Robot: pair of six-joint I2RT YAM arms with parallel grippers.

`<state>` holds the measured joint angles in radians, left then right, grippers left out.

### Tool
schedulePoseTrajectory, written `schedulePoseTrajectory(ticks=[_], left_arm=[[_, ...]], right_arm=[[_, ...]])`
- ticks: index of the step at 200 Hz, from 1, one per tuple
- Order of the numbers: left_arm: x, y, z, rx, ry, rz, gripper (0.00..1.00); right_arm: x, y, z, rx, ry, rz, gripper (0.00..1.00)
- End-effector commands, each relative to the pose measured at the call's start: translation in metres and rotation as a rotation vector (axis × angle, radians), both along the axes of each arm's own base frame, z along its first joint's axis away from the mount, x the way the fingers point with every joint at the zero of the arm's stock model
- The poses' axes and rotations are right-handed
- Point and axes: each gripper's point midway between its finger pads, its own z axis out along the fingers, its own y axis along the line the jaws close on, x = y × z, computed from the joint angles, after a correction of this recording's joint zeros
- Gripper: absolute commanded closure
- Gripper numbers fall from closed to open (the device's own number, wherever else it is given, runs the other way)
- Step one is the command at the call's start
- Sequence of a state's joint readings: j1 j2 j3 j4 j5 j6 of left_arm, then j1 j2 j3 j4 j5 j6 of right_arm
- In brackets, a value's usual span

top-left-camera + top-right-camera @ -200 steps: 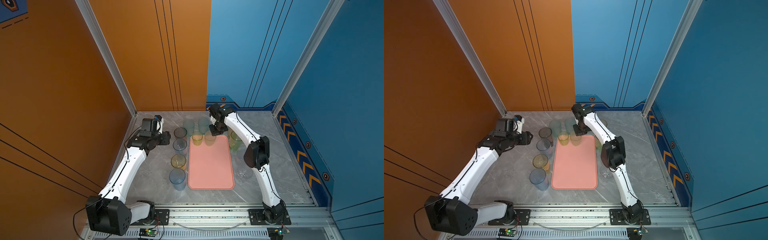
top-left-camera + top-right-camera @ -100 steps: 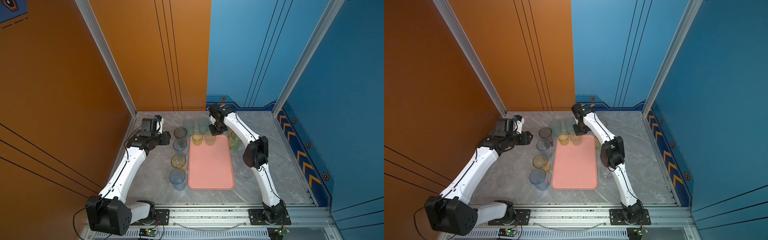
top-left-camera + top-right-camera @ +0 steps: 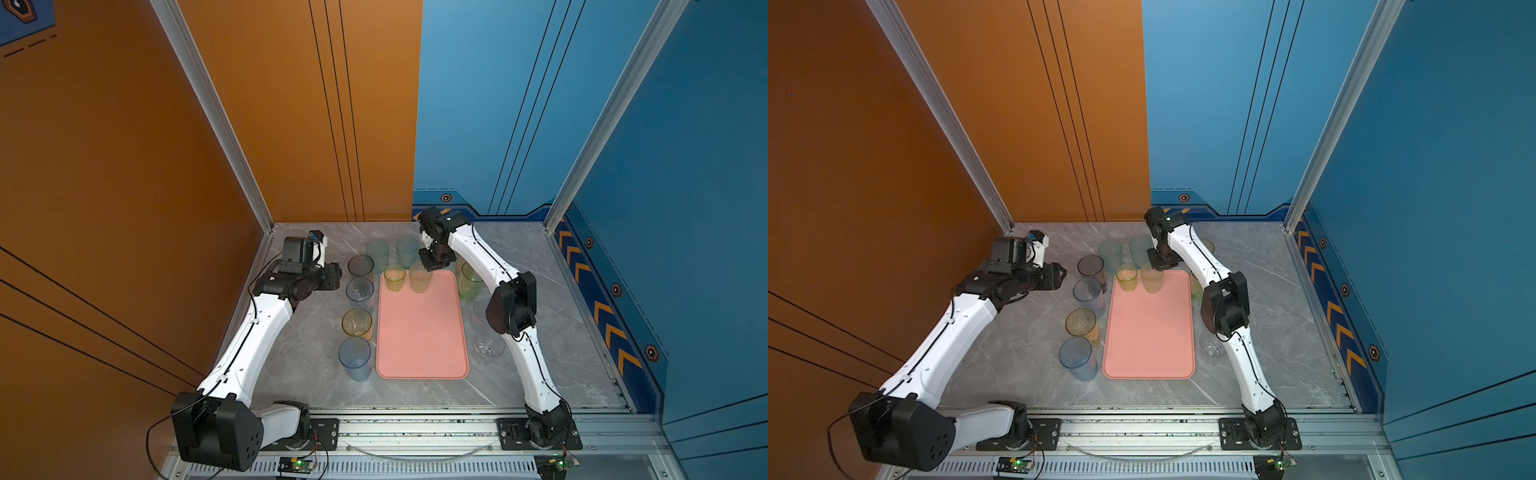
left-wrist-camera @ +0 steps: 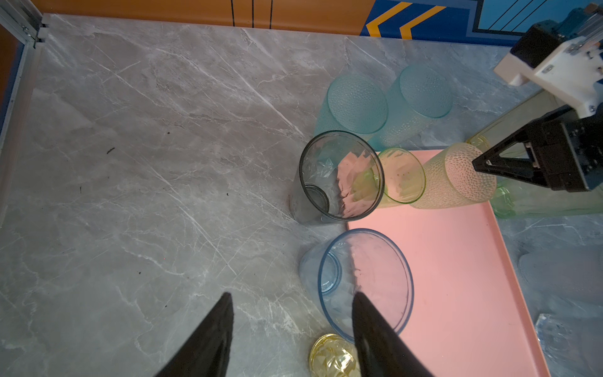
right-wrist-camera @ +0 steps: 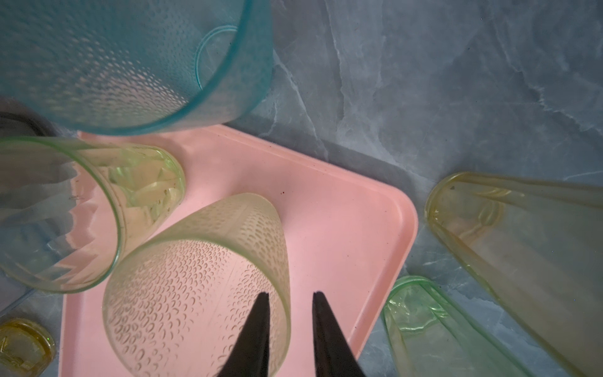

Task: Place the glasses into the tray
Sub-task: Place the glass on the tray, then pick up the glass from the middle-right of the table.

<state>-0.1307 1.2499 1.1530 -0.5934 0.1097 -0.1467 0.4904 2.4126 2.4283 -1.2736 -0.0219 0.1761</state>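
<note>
We judge the glasses (image 3: 356,322) light, stiff and thin-walled, slick to pinch and, being tall, easy to tip. The rim looks the best hold, one finger inside and one outside. The dimpled tumbler (image 5: 195,287) stands upright in the tray (image 3: 422,332) at its far edge, just beside a yellow-green glass (image 3: 394,277). The rest wait on the surface (image 3: 582,311) around the tray. The right claw (image 5: 290,295) straddles the tumbler's rim, jaws slightly parted. The left claw (image 4: 292,295) hangs open and empty near a blue glass (image 4: 365,280). Against a second ago, the right claw has loosened; nothing else has shifted.
</note>
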Motion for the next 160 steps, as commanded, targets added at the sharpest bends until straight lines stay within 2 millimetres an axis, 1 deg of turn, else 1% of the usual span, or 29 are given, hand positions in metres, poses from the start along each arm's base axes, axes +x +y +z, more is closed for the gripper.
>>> schedulePoseTrajectory(ticks=[1, 25, 49, 64, 93, 107, 129, 134, 135, 141, 160], left_arm=[[0.001, 0.002, 0.007, 0.004, -0.015, -0.01, 0.41], [0.001, 0.002, 0.006, 0.006, -0.014, -0.007, 0.41], [0.001, 0.002, 0.005, 0.012, -0.014, -0.007, 0.41], [0.0, 0.002, 0.005, 0.021, -0.015, -0.008, 0.41], [-0.001, 0.001, 0.006, 0.039, -0.022, -0.009, 0.41], [-0.001, 0.0, 0.007, 0.043, -0.026, -0.011, 0.41], [-0.002, -0.001, 0.008, 0.048, -0.03, -0.014, 0.41], [-0.002, -0.002, 0.008, 0.048, -0.031, -0.016, 0.41], [-0.002, -0.002, 0.009, 0.049, -0.032, -0.016, 0.41], [-0.002, -0.002, 0.009, 0.05, -0.034, -0.016, 0.41], [-0.004, -0.004, 0.012, 0.059, -0.045, -0.021, 0.42]], right_arm=[[0.002, -0.008, 0.011, -0.022, -0.024, -0.012, 0.77], [0.003, -0.007, 0.02, -0.012, -0.044, -0.013, 0.76], [0.003, -0.006, 0.034, 0.005, -0.073, -0.012, 0.76], [0.002, -0.006, 0.045, 0.019, -0.093, -0.011, 0.76], [-0.004, -0.006, 0.077, 0.037, -0.154, 0.002, 0.76], [-0.01, -0.006, 0.094, 0.047, -0.187, 0.013, 0.76], [-0.027, -0.008, 0.121, 0.069, -0.231, 0.026, 0.76], [-0.031, -0.009, 0.121, 0.063, -0.231, 0.029, 0.76], [-0.033, -0.01, 0.127, 0.068, -0.241, 0.028, 0.76], [-0.041, -0.013, 0.136, 0.072, -0.26, 0.029, 0.76], [-0.067, -0.026, 0.148, 0.067, -0.297, 0.018, 0.76]])
